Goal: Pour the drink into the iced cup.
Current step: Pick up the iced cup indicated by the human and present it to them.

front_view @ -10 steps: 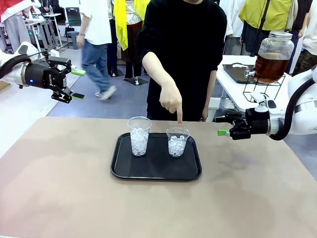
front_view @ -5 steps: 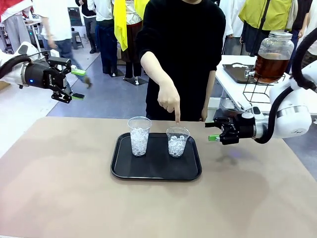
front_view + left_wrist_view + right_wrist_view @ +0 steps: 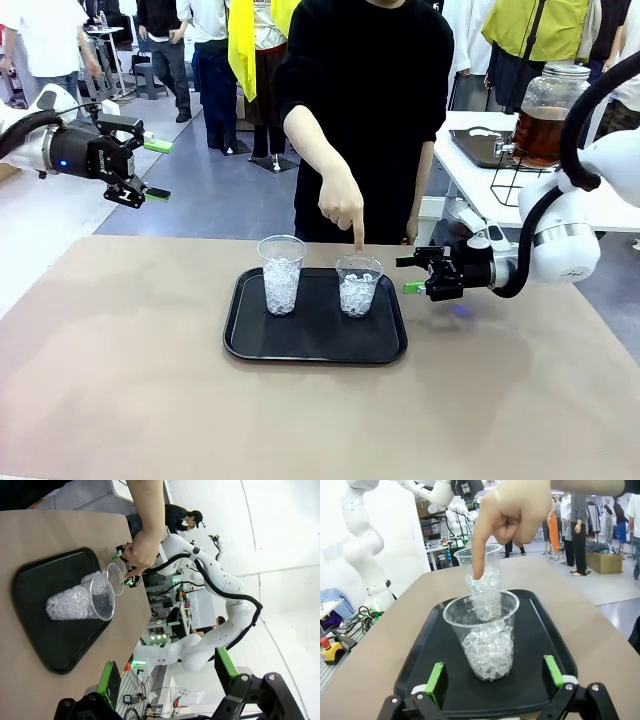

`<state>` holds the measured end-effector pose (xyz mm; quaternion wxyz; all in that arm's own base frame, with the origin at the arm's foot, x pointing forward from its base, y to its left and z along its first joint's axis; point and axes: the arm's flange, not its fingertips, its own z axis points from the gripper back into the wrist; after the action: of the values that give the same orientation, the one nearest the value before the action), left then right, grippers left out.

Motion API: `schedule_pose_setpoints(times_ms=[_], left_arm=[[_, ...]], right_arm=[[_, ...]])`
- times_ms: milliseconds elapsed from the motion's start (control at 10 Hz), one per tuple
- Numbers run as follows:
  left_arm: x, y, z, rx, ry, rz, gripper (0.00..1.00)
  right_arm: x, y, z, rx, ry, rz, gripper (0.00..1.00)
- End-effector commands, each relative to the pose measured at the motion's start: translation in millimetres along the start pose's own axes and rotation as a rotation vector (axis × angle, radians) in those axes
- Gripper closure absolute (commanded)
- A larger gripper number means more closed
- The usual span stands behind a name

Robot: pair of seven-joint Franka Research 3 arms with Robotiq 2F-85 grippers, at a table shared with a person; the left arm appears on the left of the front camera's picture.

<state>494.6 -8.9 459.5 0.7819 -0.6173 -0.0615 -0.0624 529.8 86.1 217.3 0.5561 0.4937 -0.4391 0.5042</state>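
Note:
Two clear cups of ice stand on a black tray point(image 3: 250, 340). A person's hand point(image 3: 343, 205) points a finger down at the rim of the right cup point(image 3: 358, 285) point(image 3: 485, 635); the left cup point(image 3: 281, 274) stands beside it. My right gripper point(image 3: 408, 275) point(image 3: 493, 672) is open just right of the tray, level with the right cup and facing it, apart from it. My left gripper point(image 3: 158, 170) point(image 3: 165, 672) hangs open and empty, high beyond the table's left side. The amber drink point(image 3: 545, 135) sits in a glass dispenser jar on a side table at back right.
The person in black stands at the far edge behind the tray, arm reaching over the cups. A white side table point(image 3: 470, 185) with a wire stand holds the jar beyond my right arm. Bare brown tabletop point(image 3: 300, 420) surrounds the tray.
My right gripper has moved left and slightly down, from the table's right side to the tray's right edge by the pointed-at cup. The left arm and the pointing hand have stayed put.

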Motion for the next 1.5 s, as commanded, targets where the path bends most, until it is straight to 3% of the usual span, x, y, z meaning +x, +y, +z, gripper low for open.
schedule_pose_setpoints(times_ms=[0, 600, 1400], left_arm=[[-2.2, -0.7, 1.0, -0.003, -0.001, -0.001, 0.0], [-2.2, -0.7, 1.0, -0.003, -0.001, -0.001, 0.0], [-2.2, -0.7, 1.0, -0.003, -0.001, -0.001, 0.0]], right_arm=[[-4.2, -2.9, -15.0, -0.015, -0.028, 0.022, 0.0], [-11.7, 7.8, -42.6, 0.013, -0.074, 0.023, 0.0], [-20.3, 9.6, -68.9, 0.031, -0.055, 0.046, 0.0]])
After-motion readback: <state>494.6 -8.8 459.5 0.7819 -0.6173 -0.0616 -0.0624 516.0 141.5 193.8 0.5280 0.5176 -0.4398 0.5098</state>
